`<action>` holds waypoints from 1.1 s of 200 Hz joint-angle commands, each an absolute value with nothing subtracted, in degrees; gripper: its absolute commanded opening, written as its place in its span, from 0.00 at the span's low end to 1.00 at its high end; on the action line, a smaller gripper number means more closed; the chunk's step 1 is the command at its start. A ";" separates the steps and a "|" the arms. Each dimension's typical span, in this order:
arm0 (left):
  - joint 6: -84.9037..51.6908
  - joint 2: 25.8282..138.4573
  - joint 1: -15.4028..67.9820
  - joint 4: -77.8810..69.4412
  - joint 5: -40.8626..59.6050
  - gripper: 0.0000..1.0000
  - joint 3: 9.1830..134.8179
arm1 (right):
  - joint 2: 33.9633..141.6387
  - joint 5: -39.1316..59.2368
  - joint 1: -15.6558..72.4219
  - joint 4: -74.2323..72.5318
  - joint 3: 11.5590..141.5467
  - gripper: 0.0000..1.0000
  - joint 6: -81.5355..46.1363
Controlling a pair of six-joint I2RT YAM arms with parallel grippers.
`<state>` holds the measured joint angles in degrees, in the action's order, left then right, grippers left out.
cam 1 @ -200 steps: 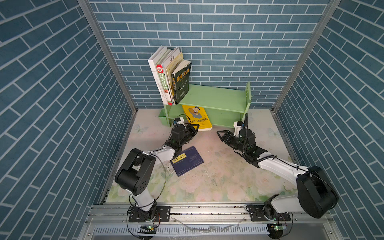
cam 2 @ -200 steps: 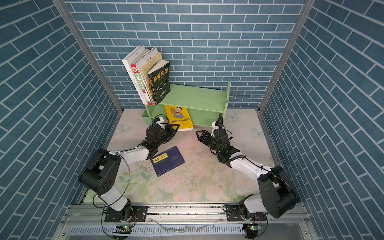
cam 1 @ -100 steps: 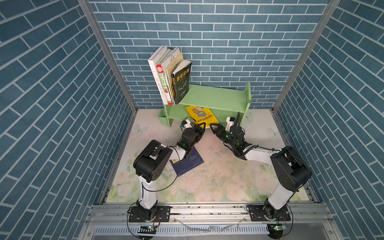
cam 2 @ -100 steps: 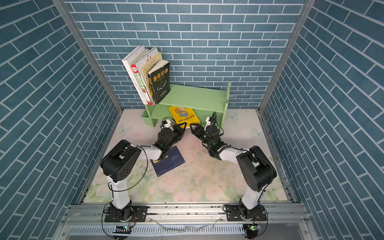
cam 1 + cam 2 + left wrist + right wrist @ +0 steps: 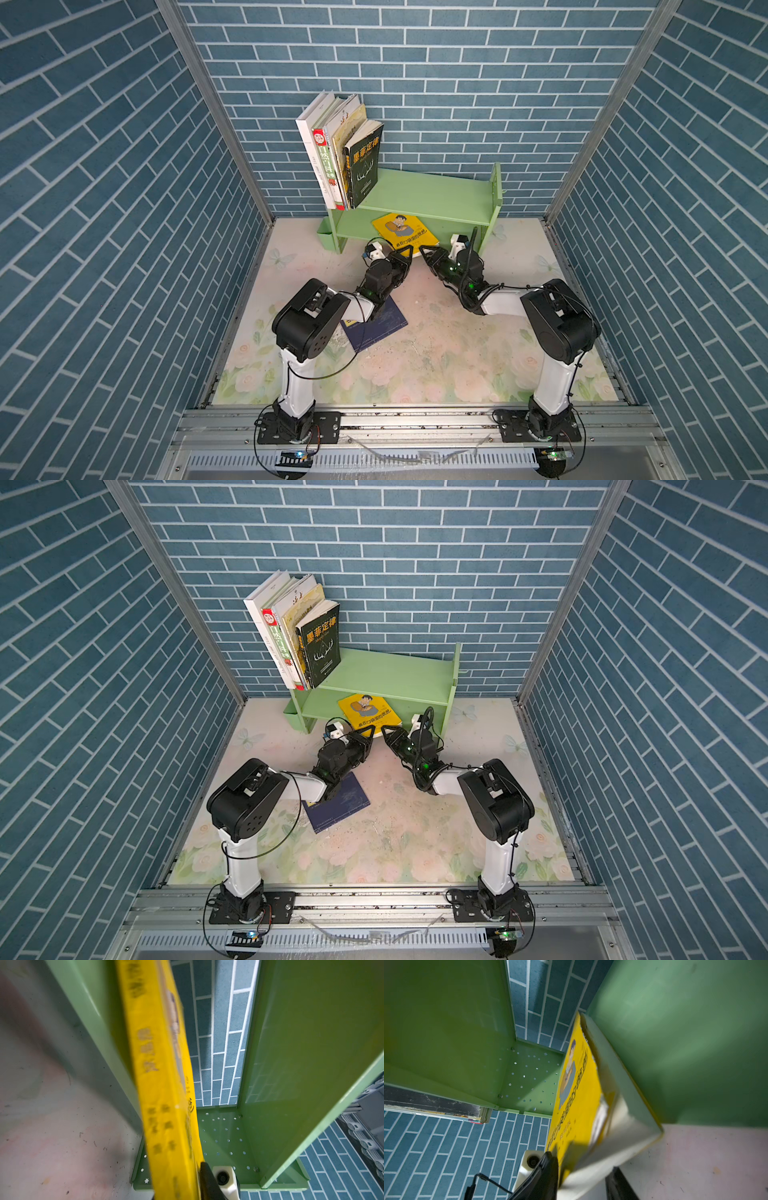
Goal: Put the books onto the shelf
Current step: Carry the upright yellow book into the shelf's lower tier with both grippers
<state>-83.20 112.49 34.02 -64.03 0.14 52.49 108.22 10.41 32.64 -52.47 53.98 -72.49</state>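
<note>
right gripper [image 5: 424, 250]: jaws are closing on the bright yellow book [image 5: 405, 229] at its near corner.
left gripper [image 5: 405, 249]: one finger [image 5: 207, 1180] is touching its cover; open or closed, cannot tell.
shelf [image 5: 424, 195]: lower tier's front edge is carrying the book.

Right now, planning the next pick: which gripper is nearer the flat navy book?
Left. The left gripper hangs beyond the navy book, arm above it; the right gripper lies farther right.

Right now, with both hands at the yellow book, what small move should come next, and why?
Probably close the right gripper on the yellow book in the lower tier of the shelf: its near end juts past the front edge, and the left hand and right hand are both at that end.
</note>
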 commanded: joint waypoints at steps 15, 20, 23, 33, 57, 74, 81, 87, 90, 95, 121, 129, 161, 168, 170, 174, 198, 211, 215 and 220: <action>-82.25 108.14 34.06 -66.35 3.14 0.52 50.32 | 109.34 11.05 31.95 -57.90 55.03 0.10 -75.84; -82.14 107.79 34.02 -65.89 3.66 0.55 50.08 | 109.26 11.07 31.91 -57.99 54.80 0.07 -76.00; -82.12 107.53 33.97 -65.34 3.95 0.57 49.94 | 109.25 11.15 31.86 -58.14 54.76 0.06 -76.07; -81.64 106.63 33.69 -63.73 4.89 0.60 49.41 | 108.99 11.62 31.49 -58.32 54.46 0.02 -76.20; -79.83 103.29 31.49 -58.66 7.83 0.68 47.14 | 107.56 14.33 30.26 -57.58 53.32 0.00 -76.07; -77.44 101.07 28.74 -52.47 11.90 0.74 46.99 | 106.47 17.82 28.84 -56.51 52.65 0.00 -76.05; -76.11 100.43 27.43 -49.23 14.34 0.75 47.45 | 105.98 19.77 28.21 -56.22 52.40 0.00 -76.03; -74.94 99.98 26.40 -46.50 16.18 0.76 48.11 | 105.52 21.15 27.73 -55.76 52.14 0.00 -76.03; -74.23 99.94 25.92 -45.24 17.23 0.76 48.46 | 105.20 21.78 27.48 -55.50 52.00 0.00 -75.98; -73.08 99.79 25.06 -43.18 18.88 0.77 49.12 | 104.77 22.96 27.15 -55.02 51.78 0.00 -75.75; -68.20 100.08 21.98 -34.98 24.35 0.79 53.08 | 101.63 27.99 25.79 -51.52 50.92 0.00 -73.83; -67.03 100.40 21.50 -33.51 25.15 0.79 54.07 | 100.86 29.80 25.46 -49.75 51.15 0.00 -73.04; -65.48 102.56 20.44 -31.03 27.56 0.79 57.97 | 98.20 34.33 24.24 -43.26 52.34 0.00 -70.18; -65.48 103.15 20.26 -30.77 28.04 0.78 58.79 | 98.02 34.99 24.02 -42.10 52.82 0.00 -69.76; -65.52 103.39 20.29 -30.76 28.21 0.78 59.02 | 98.03 35.11 24.00 -41.90 52.89 0.00 -69.65; -65.56 103.83 20.30 -30.76 28.48 0.77 59.45 | 97.92 35.30 23.86 -41.53 53.02 0.00 -69.49; -67.19 106.12 20.30 -32.38 30.05 0.67 60.77 | 98.42 35.95 23.29 -41.47 53.61 0.00 -69.52; -67.49 106.74 20.25 -32.74 30.02 0.63 60.75 | 98.91 36.03 23.13 -42.00 54.03 0.00 -69.85; -67.58 106.86 20.30 -32.97 29.91 0.63 60.67 | 99.11 36.04 23.09 -42.13 54.13 0.00 -70.00; -67.72 106.89 20.30 -33.26 29.74 0.60 60.50 | 99.35 36.04 23.11 -42.28 54.37 0.00 -70.04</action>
<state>-67.83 105.80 20.58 -32.80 28.16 59.72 99.92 33.23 23.29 -41.28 51.81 -71.57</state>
